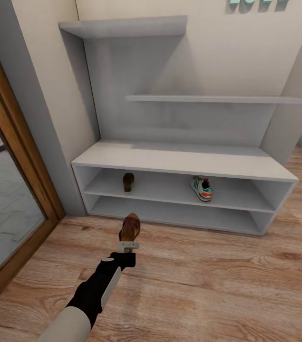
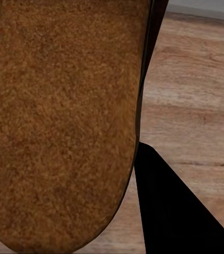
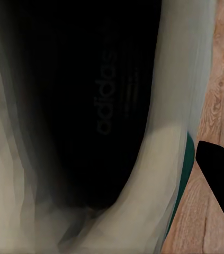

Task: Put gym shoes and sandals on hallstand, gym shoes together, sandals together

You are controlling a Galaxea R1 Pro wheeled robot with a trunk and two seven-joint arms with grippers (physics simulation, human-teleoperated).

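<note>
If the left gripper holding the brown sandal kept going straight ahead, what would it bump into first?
Probably the hallstand. The left gripper holds a sandal pointing toward its lower open shelves, near the other sandal. Depth is hard to judge, so it might meet the floor first.

On the upper open shelf of the hallstand [image 1: 184, 161]: one sandal [image 1: 128, 181] left, one gym shoe [image 1: 202, 188] right, well apart. Before the hallstand, above the corridor floor [image 1: 208, 285], a second sandal [image 1: 130, 228].

Black forearm, cream sleeve, pale hand [image 1: 129, 246]
</note>
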